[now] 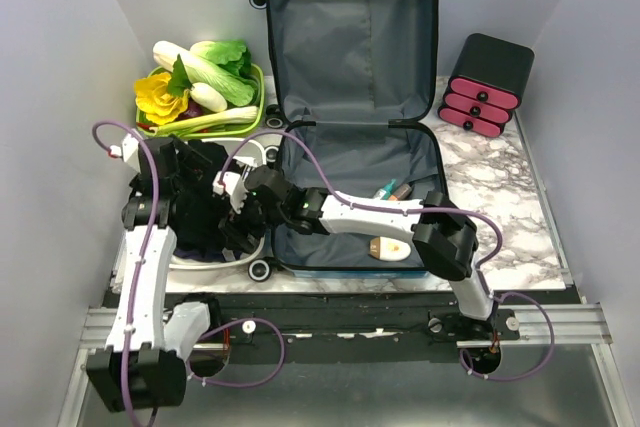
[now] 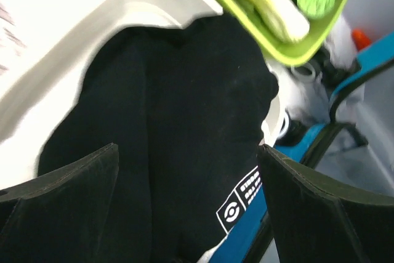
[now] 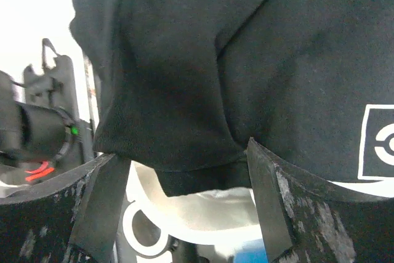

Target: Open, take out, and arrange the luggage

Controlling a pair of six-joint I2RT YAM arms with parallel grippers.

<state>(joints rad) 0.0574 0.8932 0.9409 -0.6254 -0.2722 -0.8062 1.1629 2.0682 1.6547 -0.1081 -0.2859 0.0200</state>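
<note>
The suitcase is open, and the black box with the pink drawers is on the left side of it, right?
Not quite. The suitcase is open, but the black box with pink drawers stands on its right side, as the top external view shows. What sits on the left is the green tray of vegetables.

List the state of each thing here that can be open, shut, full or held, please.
luggage: open, lid standing upright, small items inside.
black garment: out of the luggage, lying left of it, not gripped.
left tool: open, facing the garment.
right tool: open, facing the garment.
drawer box: all three pink drawers shut.
green tray: full of vegetables.
</note>
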